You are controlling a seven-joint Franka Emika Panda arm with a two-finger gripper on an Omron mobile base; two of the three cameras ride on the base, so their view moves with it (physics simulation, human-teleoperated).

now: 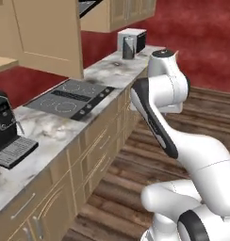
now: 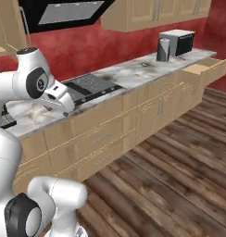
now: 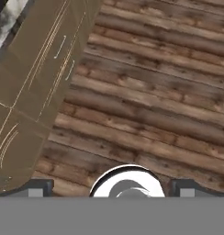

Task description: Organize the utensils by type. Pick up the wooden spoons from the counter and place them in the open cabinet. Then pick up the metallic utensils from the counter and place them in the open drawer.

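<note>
Tool [image 3: 111,187] hangs over the wooden floor [image 3: 155,92], jaws wide apart and empty. One toaster [image 2: 178,41] and one grey jug [image 2: 163,50] stand at the bench's [image 2: 133,74] far end, by one open drawer [image 2: 207,69].

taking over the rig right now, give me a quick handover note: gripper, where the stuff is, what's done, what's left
Gripper: open, empty, pointing down at the wood floor beside the lower cabinet fronts.
Counter: small dark pieces lie near the toaster and grey canister, too small to identify.
Open drawer: pulled out at the counter's far end; its inside is hidden.
Open cabinet door: above the cooktop.
Done: nothing visibly moved.
Left: all spoons and metal utensils.
</note>
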